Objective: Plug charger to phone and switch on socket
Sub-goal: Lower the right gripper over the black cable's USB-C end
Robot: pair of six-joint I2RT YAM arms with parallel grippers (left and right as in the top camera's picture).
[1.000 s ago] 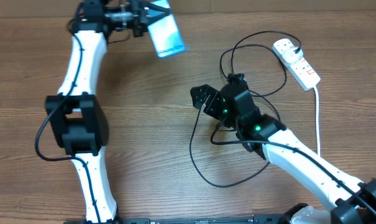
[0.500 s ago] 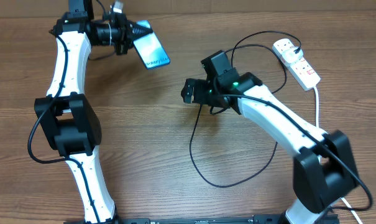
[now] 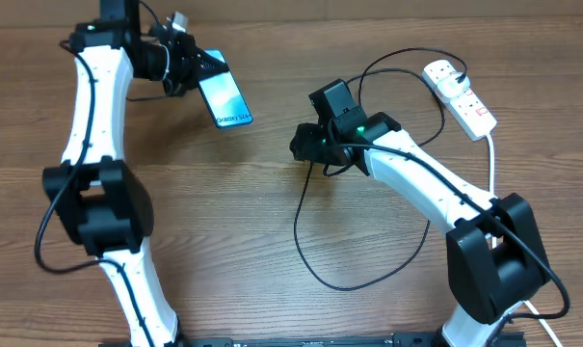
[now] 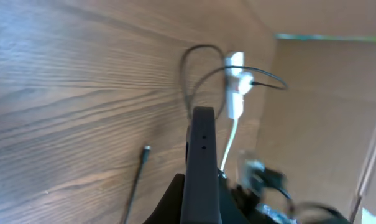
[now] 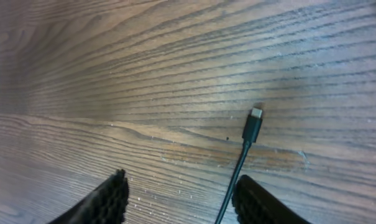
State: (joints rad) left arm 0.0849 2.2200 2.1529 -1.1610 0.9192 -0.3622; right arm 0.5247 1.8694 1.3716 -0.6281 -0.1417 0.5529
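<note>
charger tip [image 5: 255, 121]: lies loose and flat on the counter [image 3: 224, 241], well apart from the socket [image 3: 460, 93], on the side towards the phone [image 3: 224, 99].
charger cable [image 3: 297, 231]: thin and black, sprawls in loops and runs back to the socket's far end, where its plug looks seated.
right jaws: wide apart and empty, low over the cable just behind the tip, which passes between them.
phone: lifted off the counter, farther from the socket than the tip, screen lit and tilted.
left jaws: clamped on the phone; the left wrist view shows it edge-on.
socket switches: red, too small to tell whether on or off.
step, as i judge it: closing on the tip, ahead of mating it to the phone.
risk: the tip is small and flat to the wood, so a close set too high or too far back could miss it or let it swivel.
risk: the looped cable may drag taut towards the socket and pull the tip askew.
risk: the tilted phone leaves its port hard to line up, so a crooked push could slip it in the left jaws.
</note>
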